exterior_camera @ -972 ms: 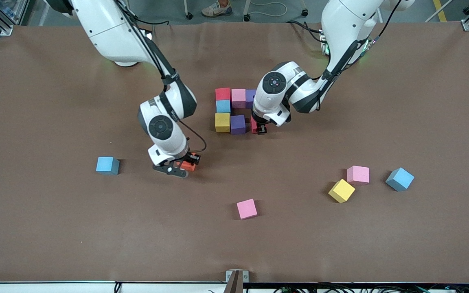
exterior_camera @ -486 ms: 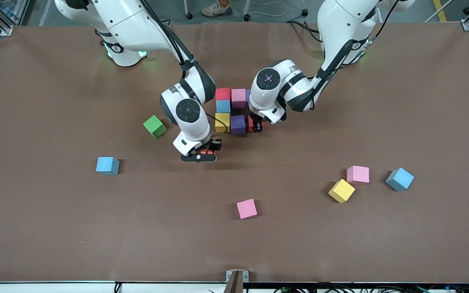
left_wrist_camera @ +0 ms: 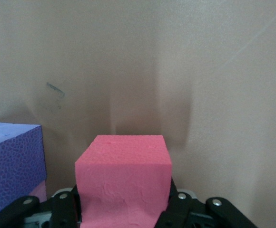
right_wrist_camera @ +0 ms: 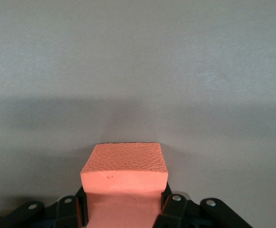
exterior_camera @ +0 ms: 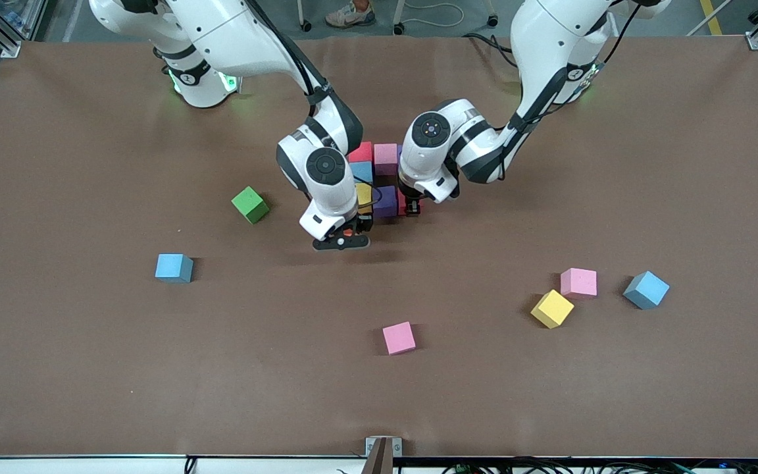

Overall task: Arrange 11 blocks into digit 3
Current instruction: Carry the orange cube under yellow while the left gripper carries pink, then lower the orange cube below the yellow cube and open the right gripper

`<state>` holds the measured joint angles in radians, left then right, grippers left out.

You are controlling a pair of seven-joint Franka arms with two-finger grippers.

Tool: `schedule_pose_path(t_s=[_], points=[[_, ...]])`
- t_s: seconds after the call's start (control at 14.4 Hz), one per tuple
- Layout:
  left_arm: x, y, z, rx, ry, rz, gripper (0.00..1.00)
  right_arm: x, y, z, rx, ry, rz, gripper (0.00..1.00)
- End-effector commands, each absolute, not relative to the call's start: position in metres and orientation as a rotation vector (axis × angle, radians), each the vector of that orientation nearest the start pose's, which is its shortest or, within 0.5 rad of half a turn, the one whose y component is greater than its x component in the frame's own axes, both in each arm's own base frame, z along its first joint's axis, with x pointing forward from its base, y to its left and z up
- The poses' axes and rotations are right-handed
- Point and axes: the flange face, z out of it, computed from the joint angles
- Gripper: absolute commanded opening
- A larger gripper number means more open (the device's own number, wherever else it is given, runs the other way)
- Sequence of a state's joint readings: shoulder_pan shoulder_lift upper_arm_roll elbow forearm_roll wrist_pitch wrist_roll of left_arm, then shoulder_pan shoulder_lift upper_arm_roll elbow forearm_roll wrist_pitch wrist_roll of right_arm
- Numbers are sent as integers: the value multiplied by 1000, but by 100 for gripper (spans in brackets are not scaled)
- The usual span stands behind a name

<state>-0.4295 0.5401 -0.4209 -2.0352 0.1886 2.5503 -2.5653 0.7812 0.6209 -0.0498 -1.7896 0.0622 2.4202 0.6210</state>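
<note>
I've got both grippers loaded and both down at the figure. My left gripper is pinching a red block, jaws pressed against its two sides in the left wrist view, and it sits right at the end of the middle bar, just beside the purple block. That same purple face shows close alongside the red one in the left wrist view, so I judge the middle bar is nearly complete.

My right gripper is clamped on an orange block, low over the table just on the camera side of the yellow block. That's the relation I'm watching: yellow is the third cube of the column, and the column has to grow toward the camera from there. So the orange slot lies directly under or a shade farther from the camera than my right gripper, flush against yellow.

The digit 3 so far shows the top bar, red, pink and a hidden end, then a blue block, yellow, purple. Loose blocks wait nearer the camera: green, blue, pink, yellow, pink, blue.
</note>
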Motion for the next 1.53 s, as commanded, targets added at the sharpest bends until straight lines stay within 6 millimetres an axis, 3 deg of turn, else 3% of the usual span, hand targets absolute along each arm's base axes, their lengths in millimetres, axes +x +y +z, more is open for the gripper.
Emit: schedule_pose_path(t_s=[0.0, 0.42, 0.9, 1.46], points=[[400, -456, 196, 2165, 2234, -155, 27, 485, 452, 200, -3120, -138, 10, 0], [399, -453, 187, 2215, 2201, -117, 31, 471, 465, 199, -3108, -98, 41, 0], [401, -458, 191, 2208, 2190, -115, 34, 455, 474, 196, -3140, -108, 106, 0], [402, -459, 192, 2207, 2188, -117, 39, 452, 477, 196, -3122, -77, 118, 0]])
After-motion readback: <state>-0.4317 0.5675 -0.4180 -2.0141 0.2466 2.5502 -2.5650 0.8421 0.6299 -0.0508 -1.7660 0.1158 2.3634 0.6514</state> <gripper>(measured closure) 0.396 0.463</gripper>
